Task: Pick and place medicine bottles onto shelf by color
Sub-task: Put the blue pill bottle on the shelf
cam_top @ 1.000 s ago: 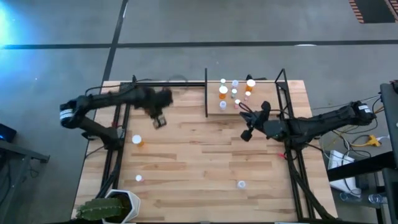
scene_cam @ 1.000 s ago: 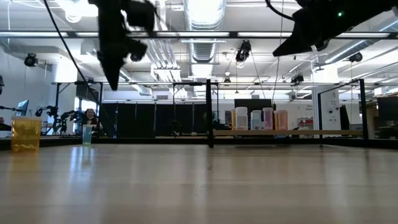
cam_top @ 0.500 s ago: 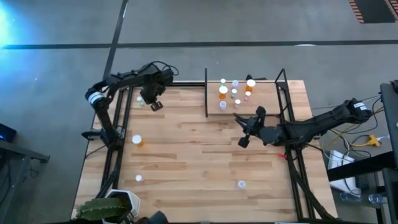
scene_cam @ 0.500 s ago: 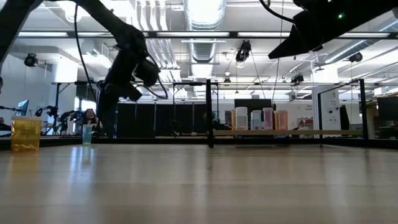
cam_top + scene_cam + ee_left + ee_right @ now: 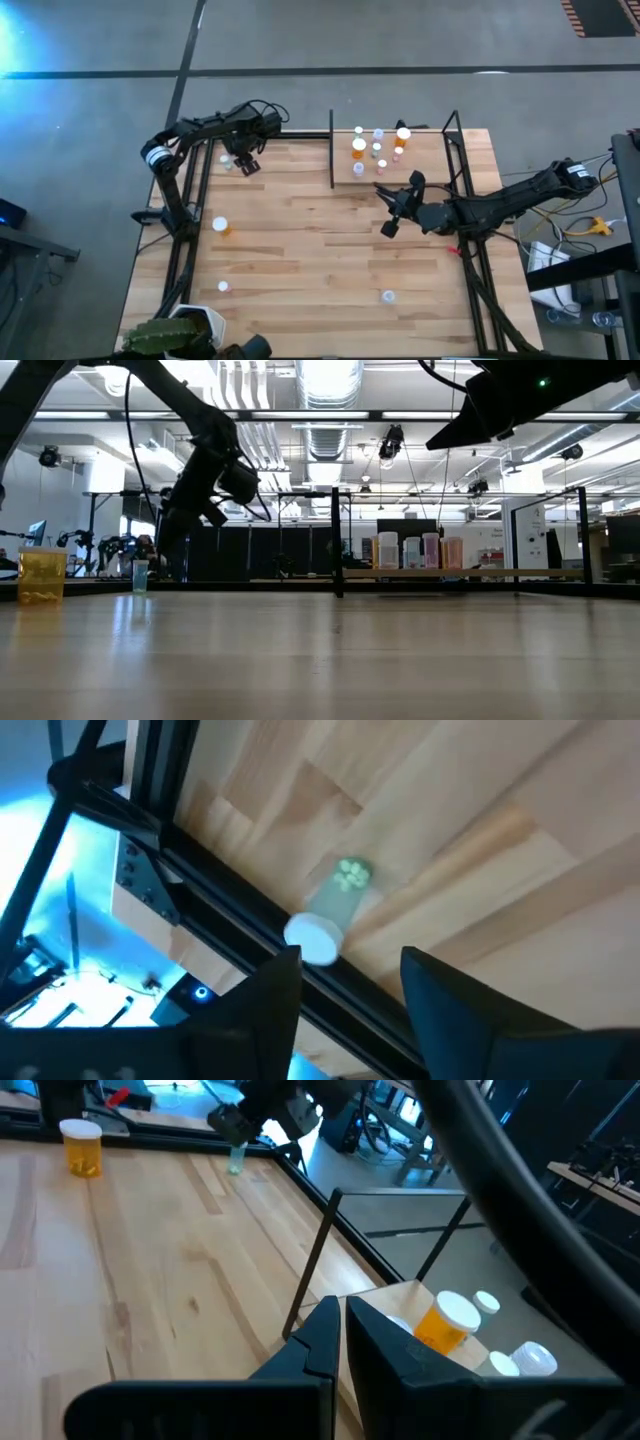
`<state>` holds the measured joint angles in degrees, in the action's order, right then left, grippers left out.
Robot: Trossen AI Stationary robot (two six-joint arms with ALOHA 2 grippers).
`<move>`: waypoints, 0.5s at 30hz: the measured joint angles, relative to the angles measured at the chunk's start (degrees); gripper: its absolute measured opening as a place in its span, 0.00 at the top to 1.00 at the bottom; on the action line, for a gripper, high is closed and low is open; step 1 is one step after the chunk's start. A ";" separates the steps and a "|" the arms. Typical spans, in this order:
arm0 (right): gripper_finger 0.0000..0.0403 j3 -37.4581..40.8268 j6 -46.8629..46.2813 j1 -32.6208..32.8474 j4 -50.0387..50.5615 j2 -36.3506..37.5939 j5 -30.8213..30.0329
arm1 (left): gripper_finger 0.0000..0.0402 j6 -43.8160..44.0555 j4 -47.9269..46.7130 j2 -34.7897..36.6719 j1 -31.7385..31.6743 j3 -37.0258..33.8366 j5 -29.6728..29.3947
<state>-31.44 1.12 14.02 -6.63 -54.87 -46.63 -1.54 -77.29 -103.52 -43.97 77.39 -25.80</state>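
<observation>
The high view is evenly and softly lit; only faint shadows are cast on the table (image 5: 330, 240), and a blue glare is seen at the frame's upper left. In the low view, bright ceiling lights (image 5: 325, 378) are blown out at top centre, the arms are reduced to silhouettes, and the near tabletop is blurred. In the left wrist view, strong blue-white glare is seen at lower left, and the fingers (image 5: 455, 1005) are out of focus.

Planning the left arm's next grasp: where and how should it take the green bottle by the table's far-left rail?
The green bottle stands upright with its white cap on top, close beside the black rail. I'd come from above with the open left gripper, fingers straddling the body just under the cap, parallel to the rail.
</observation>
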 joint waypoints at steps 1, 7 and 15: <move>0.97 0.00 0.11 0.00 -0.14 0.00 0.05 | 0.60 -0.31 0.16 -0.53 -0.31 0.14 -0.14; 0.97 0.00 0.18 0.00 -0.14 -0.07 0.11 | 0.59 0.14 -0.22 -2.46 -1.42 3.26 -1.11; 0.97 0.00 0.60 0.00 -0.07 -0.07 0.16 | 0.59 1.52 -3.77 -5.20 -1.66 8.46 -1.13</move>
<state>-31.44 1.72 14.02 -6.70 -54.94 -46.48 -0.02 -81.06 -108.72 -45.64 85.85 -26.92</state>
